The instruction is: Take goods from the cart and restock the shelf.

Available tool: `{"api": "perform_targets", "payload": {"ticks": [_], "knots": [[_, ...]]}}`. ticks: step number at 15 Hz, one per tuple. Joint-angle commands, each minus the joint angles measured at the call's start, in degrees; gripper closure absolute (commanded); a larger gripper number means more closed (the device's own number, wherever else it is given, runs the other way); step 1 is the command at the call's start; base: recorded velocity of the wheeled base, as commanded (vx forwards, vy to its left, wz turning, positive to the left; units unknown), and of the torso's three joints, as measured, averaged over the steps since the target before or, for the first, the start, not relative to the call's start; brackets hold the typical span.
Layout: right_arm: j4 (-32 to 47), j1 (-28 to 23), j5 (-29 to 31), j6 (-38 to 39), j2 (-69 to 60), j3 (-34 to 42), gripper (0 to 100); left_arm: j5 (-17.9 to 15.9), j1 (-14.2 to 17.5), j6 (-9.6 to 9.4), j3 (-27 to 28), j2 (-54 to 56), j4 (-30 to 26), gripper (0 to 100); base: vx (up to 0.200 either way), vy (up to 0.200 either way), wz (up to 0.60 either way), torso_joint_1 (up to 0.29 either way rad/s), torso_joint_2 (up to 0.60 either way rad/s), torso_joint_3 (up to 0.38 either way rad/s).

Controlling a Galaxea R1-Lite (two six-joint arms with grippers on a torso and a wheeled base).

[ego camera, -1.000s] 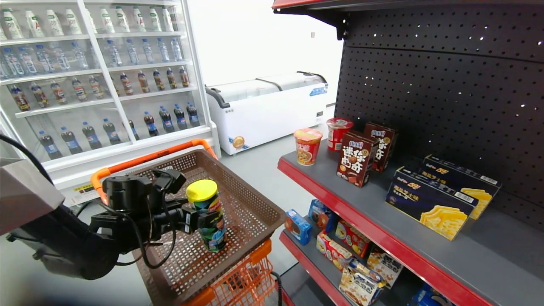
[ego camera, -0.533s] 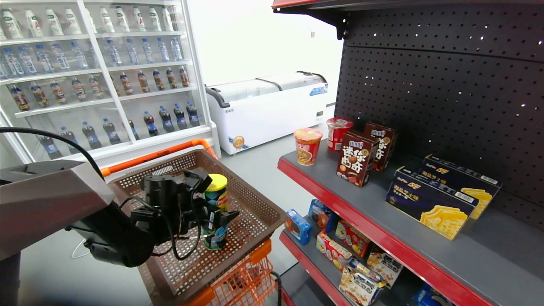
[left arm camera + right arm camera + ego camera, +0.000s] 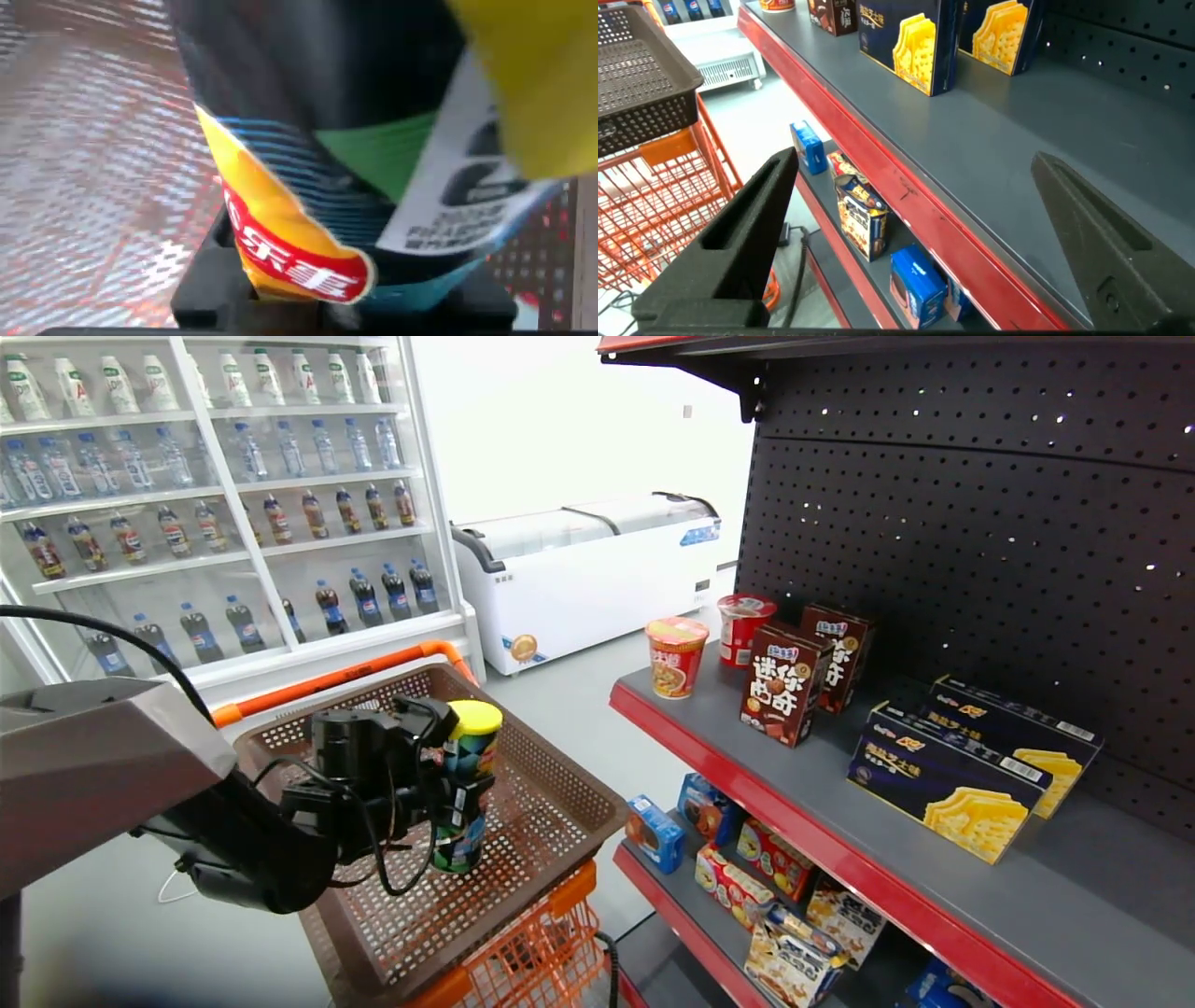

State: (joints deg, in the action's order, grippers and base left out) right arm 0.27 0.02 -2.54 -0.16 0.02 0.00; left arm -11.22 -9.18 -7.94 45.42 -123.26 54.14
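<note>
Store shelving stands to your right. The dark shelf [image 3: 1018, 915] has bare board towards its front edge beyond the biscuit boxes [image 3: 948, 789], which I judge is where new stock should go. Your brown cart basket [image 3: 569, 812] sits near the shelf's red front edge, within reach. The left arm comes in over the basket's rim, forearm roughly level, wrist turned to grip sideways. Your left gripper [image 3: 455, 795] is clenched on the middle of the yellow-lidded canister [image 3: 470, 753], which leans slightly over the basket's centre. The side hold likely keeps it near upright for placing. Your right gripper [image 3: 915, 252] is released, jaws wide, facing the shelf's front edge.
</note>
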Motion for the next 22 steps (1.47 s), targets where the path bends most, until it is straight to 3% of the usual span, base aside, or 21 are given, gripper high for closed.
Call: {"api": "perform_targets", "payload": {"ticks": [1, 4, 5, 7, 10, 12, 16, 20, 22], "knots": [[0.0, 0.06, -0.01, -0.02, -0.02, 0.0, 0, 2.87, 2.76, 2.05, -1.3, 11.55, -2.9, 100, 0.0, 0.0, 0.0, 0.0, 0.0, 0.0], [0.0, 0.06, -0.01, -0.02, -0.02, 0.0, 0, 3.83, 5.75, 2.49, -4.29, 24.65, -5.97, 100, 0.0, 0.0, 0.0, 0.0, 0.0, 0.0], [0.0, 0.06, -0.01, -0.02, -0.02, 0.0, 0, 4.98, 6.1, 3.37, -7.28, 33.0, -6.68, 100, 0.0, 0.0, 0.0, 0.0, 0.0, 0.0], [0.0, 0.06, -0.01, -0.02, -0.02, 0.0, 0, 8.84, 6.19, 3.45, -14.05, 44.51, -6.68, 100, 0.0, 0.0, 0.0, 0.0, 0.0, 0.0], [0.0, 0.06, -0.01, -0.02, -0.02, 0.0, 0, 12.01, 6.02, 3.19, -25.38, 61.74, -6.94, 100, 0.0, 0.0, 0.0, 0.0, 0.0, 0.0], [0.0, 0.06, -0.01, -0.02, -0.02, 0.0, 0, 14.2, 6.1, 3.19, -28.9, 71.05, -9.58, 100, 0.0, 0.0, 0.0, 0.0, 0.0, 0.0], [0.0, 0.06, -0.01, -0.02, -0.02, 0.0, 0, 13.94, 6.02, 3.1, -28.9, 82.57, -21.18, 100, 0.0, 0.0, 0.0, 0.0, 0.0, 0.0], [0.0, 0.06, -0.1, -0.02, -0.02, 0.0, 0, 14.82, 6.19, 1.43, -25.12, 95.22, -41.39, 100, 0.0, 0.0, -0.15, 0.001, 0.0, 0.001], [0.0, 0.06, -0.1, -0.02, -0.02, 0.0, 0, 15.61, 6.1, 1.43, -23.89, 97.07, -45.26, 100, 0.0, 0.0, -0.6, -0.002, 0.0, 0.0]]}}
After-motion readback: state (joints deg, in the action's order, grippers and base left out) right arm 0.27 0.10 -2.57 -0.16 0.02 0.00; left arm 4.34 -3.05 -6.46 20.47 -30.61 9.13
